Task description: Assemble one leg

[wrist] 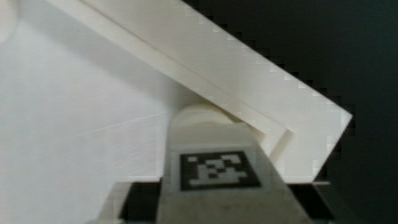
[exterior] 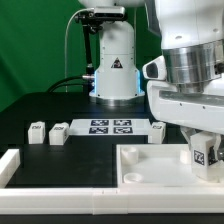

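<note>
While the leg (wrist: pixel 212 165) is clamped upright in the end effector (wrist: pixel 214 198), it stands at a corner of the white panel (exterior: pixel 150 165); whether it has seated in a socket I cannot tell, so fastening probably remains. Three other legs (exterior: pixel 37 131) lie on the black bench (exterior: pixel 60 105) (near the marker board (exterior: pixel 110 126)). Nothing is readable, only square marker tags.

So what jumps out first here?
The end effector on the exterior view's right, gripping a tagged leg at the large white panel's corner. Next, the marker board mid-table, with three loose legs beside it: two on that view's left, one on its right.
</note>
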Controlling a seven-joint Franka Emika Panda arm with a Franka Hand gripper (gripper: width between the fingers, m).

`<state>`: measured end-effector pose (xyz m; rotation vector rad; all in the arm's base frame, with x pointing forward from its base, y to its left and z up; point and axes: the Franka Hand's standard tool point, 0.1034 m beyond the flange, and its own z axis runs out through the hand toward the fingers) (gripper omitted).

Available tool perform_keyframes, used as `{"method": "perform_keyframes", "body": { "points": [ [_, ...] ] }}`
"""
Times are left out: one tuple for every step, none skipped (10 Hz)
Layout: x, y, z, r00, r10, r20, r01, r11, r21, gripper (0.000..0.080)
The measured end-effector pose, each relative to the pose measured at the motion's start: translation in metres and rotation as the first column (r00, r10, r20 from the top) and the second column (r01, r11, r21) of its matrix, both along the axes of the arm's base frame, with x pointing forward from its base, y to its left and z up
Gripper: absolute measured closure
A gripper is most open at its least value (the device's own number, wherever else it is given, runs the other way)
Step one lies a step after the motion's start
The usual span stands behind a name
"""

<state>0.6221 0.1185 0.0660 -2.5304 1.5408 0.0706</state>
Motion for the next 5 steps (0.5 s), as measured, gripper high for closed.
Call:
{"method": "perform_keyframes", "body": {
  "points": [
    [-0.0003,0.0018,-0.0001,0.996,-0.092,-0.017,0.092,0.996,0.003,0.0509],
    [-0.0004,0.0026,0.0,0.993,-0.113,-0.021,0.113,0.994,0.007,0.0435],
    [-0.0004,0.0025,0.0,0.996,-0.084,-0.015,0.084,0.996,0.006,0.0435],
    [-0.0005,0.0028,0.0,0.999,-0.052,-0.009,0.052,0.999,0.005,0.0222],
    [-0.0005,0.0032,0.0,0.999,-0.051,-0.009,0.051,0.999,0.005,0.0172]
  ]
}}
